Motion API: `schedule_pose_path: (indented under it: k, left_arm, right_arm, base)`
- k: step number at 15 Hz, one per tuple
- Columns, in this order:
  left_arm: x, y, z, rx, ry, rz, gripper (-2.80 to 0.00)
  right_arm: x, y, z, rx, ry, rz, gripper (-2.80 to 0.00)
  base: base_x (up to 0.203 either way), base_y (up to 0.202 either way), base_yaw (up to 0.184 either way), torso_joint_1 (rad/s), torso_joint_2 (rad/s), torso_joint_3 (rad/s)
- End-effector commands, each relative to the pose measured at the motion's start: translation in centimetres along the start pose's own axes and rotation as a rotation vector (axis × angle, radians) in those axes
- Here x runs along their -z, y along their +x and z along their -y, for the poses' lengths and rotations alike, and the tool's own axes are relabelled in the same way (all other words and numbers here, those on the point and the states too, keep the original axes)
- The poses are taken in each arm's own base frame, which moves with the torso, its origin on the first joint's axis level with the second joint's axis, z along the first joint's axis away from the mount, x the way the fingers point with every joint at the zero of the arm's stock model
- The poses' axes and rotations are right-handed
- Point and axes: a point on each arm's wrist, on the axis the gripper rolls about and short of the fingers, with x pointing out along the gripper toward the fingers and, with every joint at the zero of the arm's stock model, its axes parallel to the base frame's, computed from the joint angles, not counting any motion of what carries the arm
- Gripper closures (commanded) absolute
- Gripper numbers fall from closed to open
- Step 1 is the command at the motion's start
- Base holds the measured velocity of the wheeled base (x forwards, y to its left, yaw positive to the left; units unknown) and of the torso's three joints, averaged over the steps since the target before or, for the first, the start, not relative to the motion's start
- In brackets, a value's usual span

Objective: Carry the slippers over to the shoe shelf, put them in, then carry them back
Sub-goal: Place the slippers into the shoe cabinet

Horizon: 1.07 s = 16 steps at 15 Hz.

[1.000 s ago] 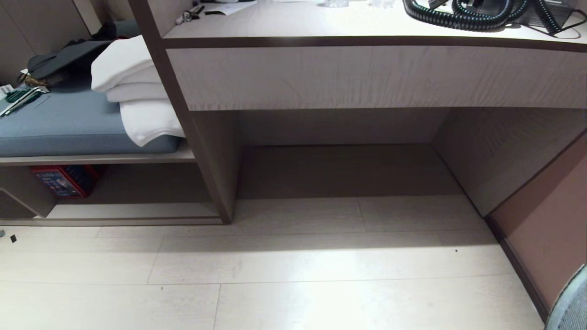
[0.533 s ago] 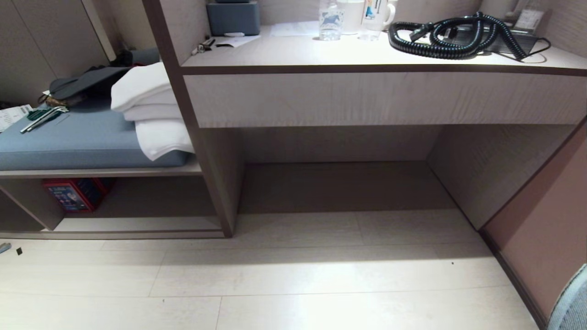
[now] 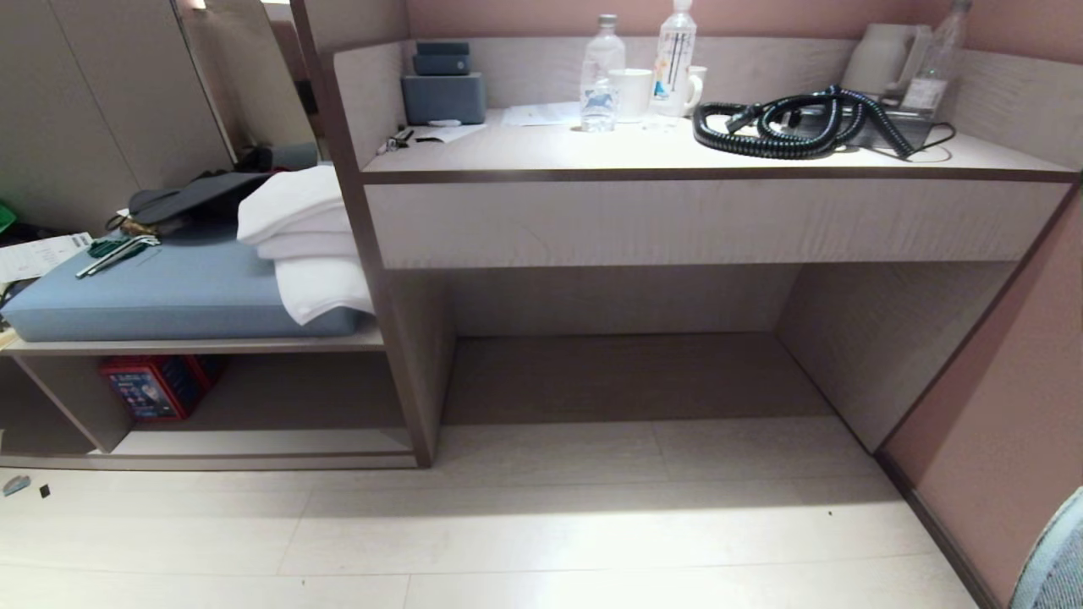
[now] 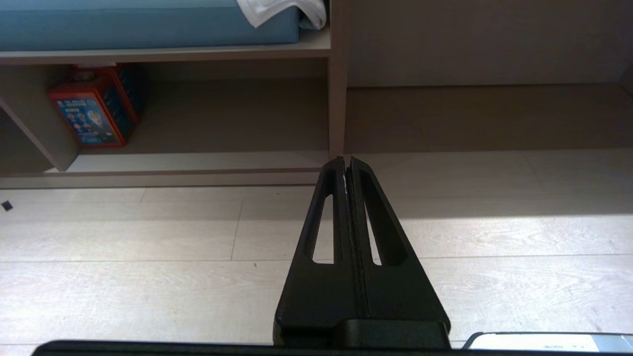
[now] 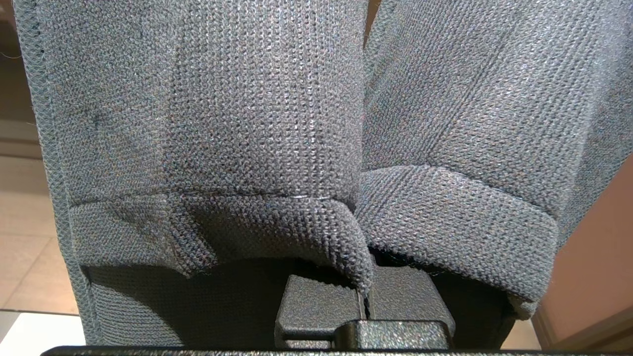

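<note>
The slippers [image 5: 198,123], a grey-blue knitted pair, fill the right wrist view side by side. My right gripper [image 5: 365,301] is shut on their inner edges, and its fingertips are buried in the cloth. A sliver of a slipper [image 3: 1053,558] shows at the head view's bottom right corner. The shoe shelf [image 3: 254,441] is the low cubby under the cushioned bench at the left, and its pale base board [image 4: 198,160] also shows in the left wrist view. My left gripper [image 4: 346,159] hangs shut and empty above the floor.
A red box [image 3: 156,387] stands in the cubby's left part. White towels [image 3: 300,237] and a blue cushion [image 3: 169,292] lie on the bench. The desk [image 3: 702,220] carries bottles, a mug and a coiled black cord [image 3: 795,123]. A pink wall [image 3: 998,406] closes the right side.
The head view has tilted upward, so the whole scene has slid down and the desk top with its bottles and back wall has come into sight. Nothing in the scene has moved.
</note>
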Motion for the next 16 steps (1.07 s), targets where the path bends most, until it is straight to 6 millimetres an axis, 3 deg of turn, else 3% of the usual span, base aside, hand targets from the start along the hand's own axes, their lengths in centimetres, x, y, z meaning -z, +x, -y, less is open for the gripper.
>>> schedule_pose_path:
  k: [1, 10, 16]
  left_arm:
    - [-0.01, 0.01, 0.00, -0.001, -0.001, -0.001, 0.00]
    - [-0.01, 0.01, 0.00, -0.001, 0.003, -0.001, 0.00]
    - [-0.01, 0.01, 0.00, -0.001, 0.000, -0.001, 0.00]
  right_arm:
    - [0.00, 0.01, 0.00, -0.001, -0.002, -0.001, 0.00]
    - [0.00, 0.01, 0.00, -0.001, 0.001, -0.001, 0.00]
    - [0.00, 0.01, 0.00, -0.001, 0.002, -0.001, 0.00]
  base:
    - [0.000, 0.000, 0.000, 0.002, 0.00, 0.206]
    - [0.000, 0.000, 0.000, 0.002, 0.00, 0.198]
    - [0.000, 0.000, 0.000, 0.002, 0.00, 0.028]
